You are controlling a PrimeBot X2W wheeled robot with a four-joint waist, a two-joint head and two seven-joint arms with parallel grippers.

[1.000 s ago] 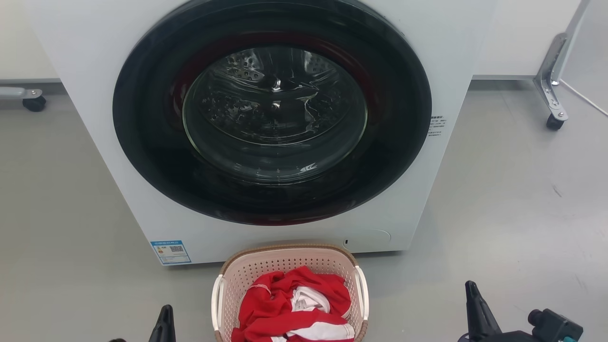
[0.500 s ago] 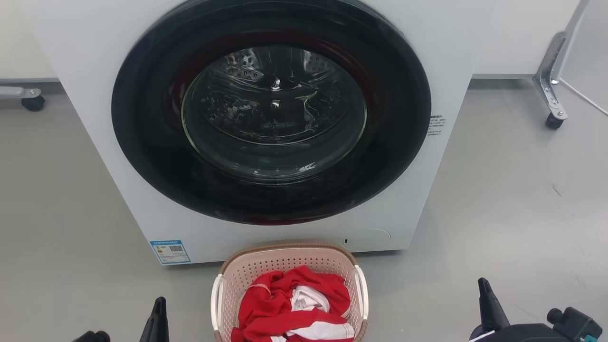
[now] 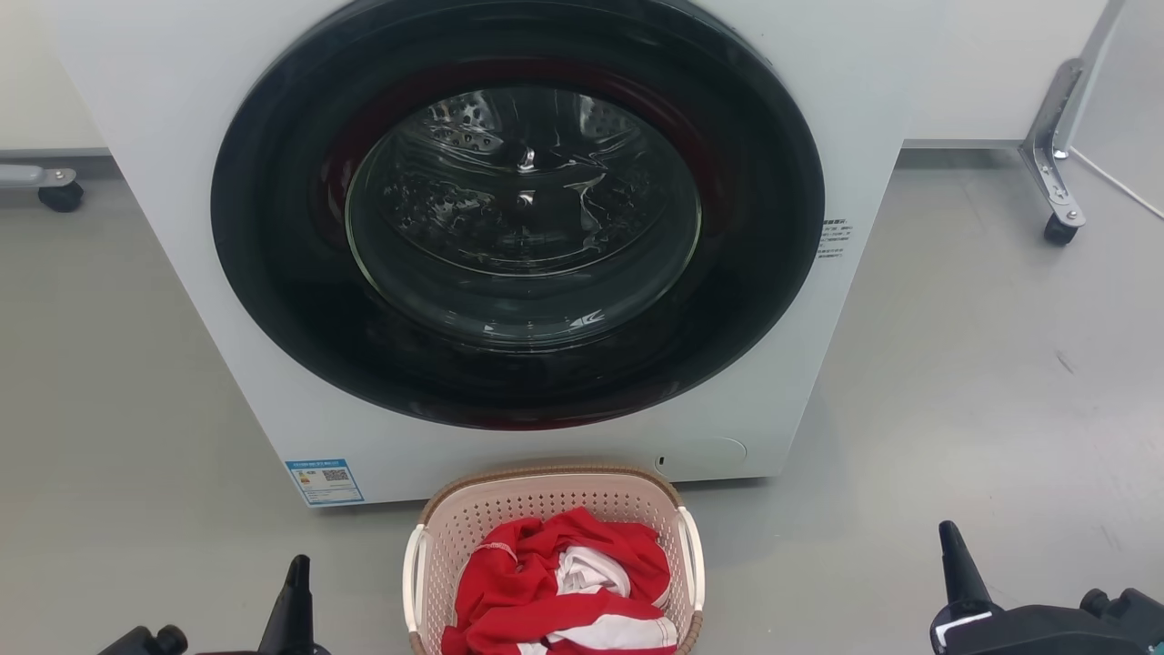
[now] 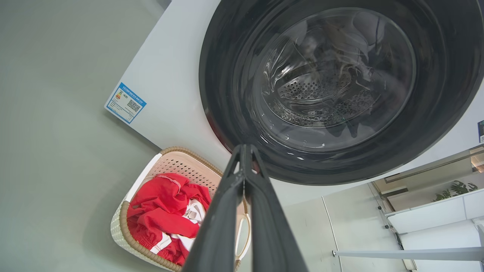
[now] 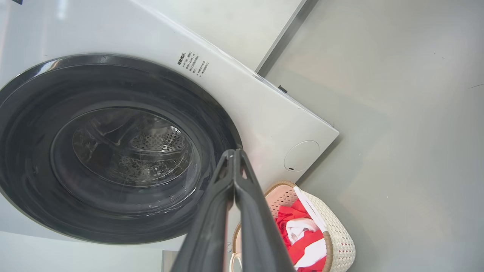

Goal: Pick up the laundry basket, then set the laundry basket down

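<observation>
The rounded pale pinkish-beige perforated plastic laundry basket (image 3: 536,509), with its brown woven-look rim and two white side handles, stands on the smooth grey floor (image 3: 1000,364) at the bottom centre of the head view. It is just in front of the lower edge of the big white front-loading washing machine (image 3: 864,118). A crumpled heap of red and white clothes (image 3: 555,582) lies inside it.

The machine's round black-rimmed glass door (image 3: 518,209) takes up most of the upper half of the frame, and the metal drum shows through it. A small blue label (image 3: 325,480) sits at the machine's lower left corner.

The left gripper (image 3: 296,582) shows at the lower left, apart from the basket's left handle. In the left wrist view its two dark fingers (image 4: 227,211) lie pressed together with nothing between them, and the basket (image 4: 174,164) is at the lower left.

The right gripper (image 3: 951,546) shows at the lower right, well apart from the basket. In the right wrist view its fingers (image 5: 211,219) are likewise pressed together and empty, with the basket (image 5: 338,234) at the lower right.

A pale wall (image 3: 1000,64) runs behind the machine. A metal leg on a black castor (image 3: 1055,182) stands at the upper right, and another castor (image 3: 62,196) at the upper left.
</observation>
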